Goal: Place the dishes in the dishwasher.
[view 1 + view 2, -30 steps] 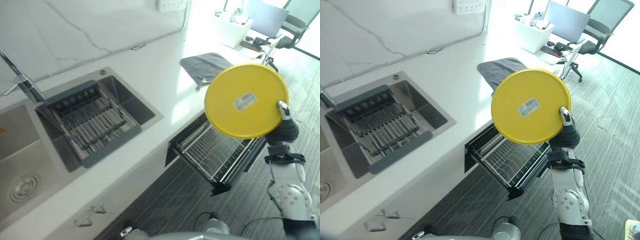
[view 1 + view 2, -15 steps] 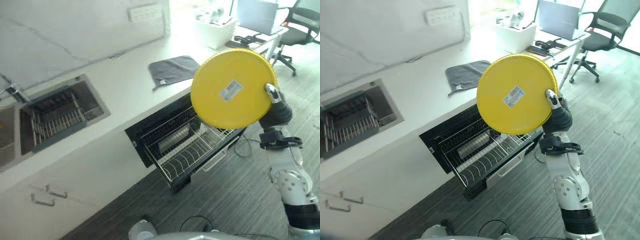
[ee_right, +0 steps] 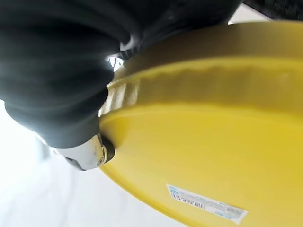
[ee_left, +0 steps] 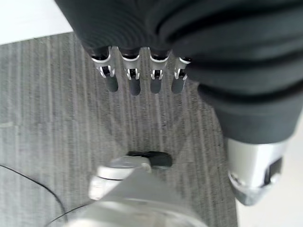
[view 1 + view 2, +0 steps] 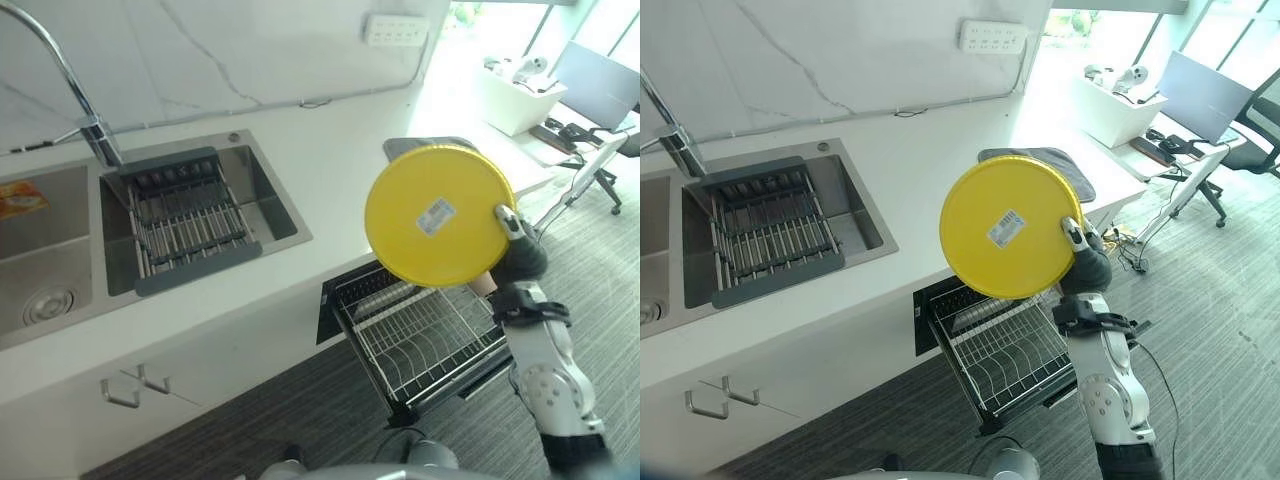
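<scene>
1. The right hand (image 5: 520, 255) is gripping a yellow plate (image 5: 440, 214) by its edge, thumb curled over the rim, holding it upright with its labelled underside facing the camera.
2. The plate is hanging above the pulled-out dishwasher rack (image 5: 425, 338), which is sticking out from under the bench (image 5: 330, 170).
3. The left hand (image 4: 142, 71) is hanging over the floor, fingers relaxed and holding nothing.

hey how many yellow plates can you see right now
1. The yellow plate is held up on edge in the right hand, above the pulled-out dishwasher rack. The rack has a pinkish-beige item in it, though the plate hides part of it.
</scene>
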